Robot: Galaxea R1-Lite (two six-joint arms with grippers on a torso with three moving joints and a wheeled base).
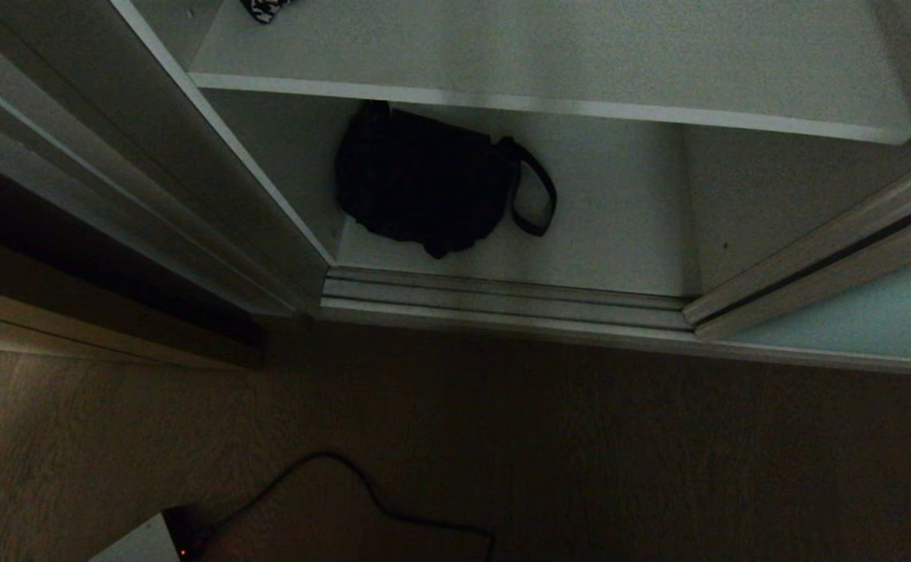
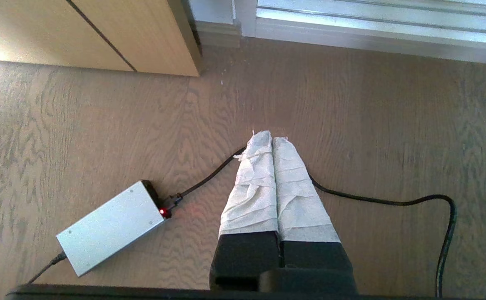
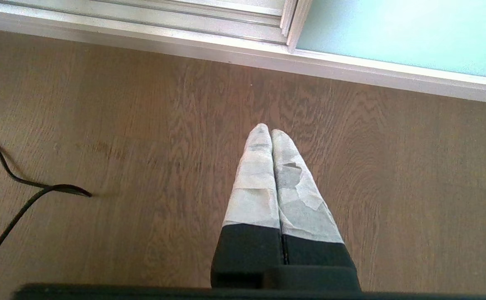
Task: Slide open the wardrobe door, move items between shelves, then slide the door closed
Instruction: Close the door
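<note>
Hanging above the floor (image 2: 101,125), both end effectors, left (image 2: 272,137) and right (image 3: 270,130), pressed closed, empty.

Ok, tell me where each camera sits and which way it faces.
Head: up high, looking down into the open wardrobe at the black bag on the lower shelf; no arm shows.
Left wrist: behind the shut left gripper, facing floor; shares the power brick with head.
Right wrist: behind the shut right gripper, facing floor and sliding door.
</note>
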